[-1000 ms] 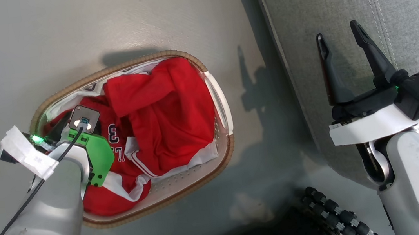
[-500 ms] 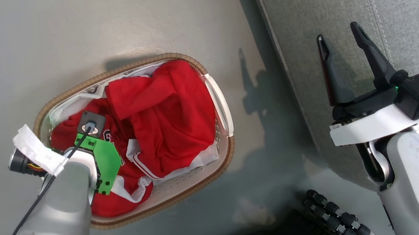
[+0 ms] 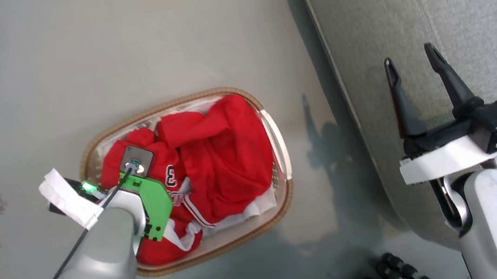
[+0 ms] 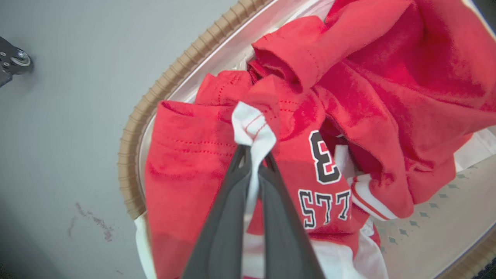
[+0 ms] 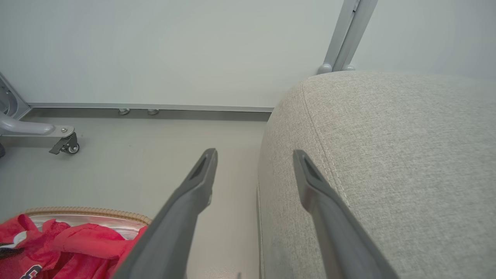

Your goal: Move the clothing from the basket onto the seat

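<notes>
The basket stood on the grey floor, just beside the front edge of the seat but not touching it. The clothing lay crumpled inside the basket, heaped highest on the side toward the seat, with a dark number 3 and lettering showing on one garment. In the left wrist view the left gripper reached into the basket, its fingers clenched on a white-trimmed fold of the clothing, the pinched cloth bunched up above the tips. The right gripper hung over the seat near its edge, fingers spread wide with nothing between them. The right wrist view showed the same gripper straddling the seat's rounded corner, and a caster wheel by the wall.
</notes>
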{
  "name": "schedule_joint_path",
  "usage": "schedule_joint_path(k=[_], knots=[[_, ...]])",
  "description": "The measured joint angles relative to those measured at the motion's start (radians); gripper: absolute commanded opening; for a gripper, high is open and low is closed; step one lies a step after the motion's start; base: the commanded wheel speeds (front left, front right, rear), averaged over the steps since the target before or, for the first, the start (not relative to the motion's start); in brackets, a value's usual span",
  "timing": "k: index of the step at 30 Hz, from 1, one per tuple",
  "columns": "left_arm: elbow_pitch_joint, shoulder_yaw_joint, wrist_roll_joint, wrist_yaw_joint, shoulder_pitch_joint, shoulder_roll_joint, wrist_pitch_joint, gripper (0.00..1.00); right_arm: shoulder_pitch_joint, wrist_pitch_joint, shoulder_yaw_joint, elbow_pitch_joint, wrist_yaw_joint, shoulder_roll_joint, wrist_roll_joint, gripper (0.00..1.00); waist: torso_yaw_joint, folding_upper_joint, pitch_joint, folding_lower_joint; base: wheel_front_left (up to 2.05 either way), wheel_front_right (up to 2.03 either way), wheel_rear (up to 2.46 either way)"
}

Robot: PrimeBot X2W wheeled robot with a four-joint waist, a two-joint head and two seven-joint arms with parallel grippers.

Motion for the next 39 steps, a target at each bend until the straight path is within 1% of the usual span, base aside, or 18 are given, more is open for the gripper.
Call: schedule_joint_path(k=[8,12,16,18,23,27,30,34,39], knots=[[-0.043,-0.033,-0.061,-0.013,0.023,-0.024,-0.089,0.0,0.068,0.0,-0.018,0.015,0.0,0.0,-0.061,1.0,0.053,0.0,-0.14,0.0,0.0,0.0,0.0],[-0.095,-0.1,-0.11,-0.013,0.046,-0.026,-0.113,0.0,0.106,0.0,-0.019,0.021,0.0,0.0,-0.082,1.0,0.08,0.0,-0.22,0.0,0.0,0.0,0.0],[-0.199,-0.189,-0.181,-0.013,0.055,-0.027,-0.131,0.0,0.147,0.0,-0.015,0.027,0.0,0.0,-0.095,1.0,0.104,0.0,-0.303,0.0,0.0,0.0,0.0],[-0.248,-0.226,-0.211,-0.013,0.054,-0.014,-0.138,0.0,0.164,0.0,-0.013,0.031,0.0,0.0,-0.101,1.0,0.114,0.0,-0.342,-0.0001,0.0,0.0,0.0],[-0.37,-0.295,-0.292,-0.015,0.023,0.072,-0.14,0.0,0.215,0.0,-0.005,0.04,0.0,0.0,-0.106,1.0,0.137,0.0,-0.444,0.0,0.0,0.0,0.0],[-0.468,-0.344,-0.332,-0.015,-0.021,0.116,-0.143,0.0,0.243,0.0,-0.003,0.044,0.0,0.0,-0.108,1.0,0.15,0.0,-0.519,-0.0001,0.0,0.0,0.0],[-0.524,-0.363,-0.353,-0.015,-0.063,0.157,-0.143,0.0,0.255,0.0,0.0,0.044,0.0,0.0,-0.108,1.0,0.156,0.0,-0.57,-0.0001,0.0,0.0,0.0],[-0.578,-0.371,-0.362,-0.015,-0.132,0.19,-0.142,0.0,0.256,0.0,0.013,0.039,0.0,0.0,-0.108,1.0,0.161,0.0,-0.624,-0.0001,0.0,0.0,0.0],[-0.611,-0.371,-0.365,-0.015,-0.201,0.197,-0.13,0.0,0.256,0.0,0.033,0.037,0.0,0.0,-0.108,1.0,0.161,0.0,-0.663,-0.0001,0.0,0.0,0.0]])
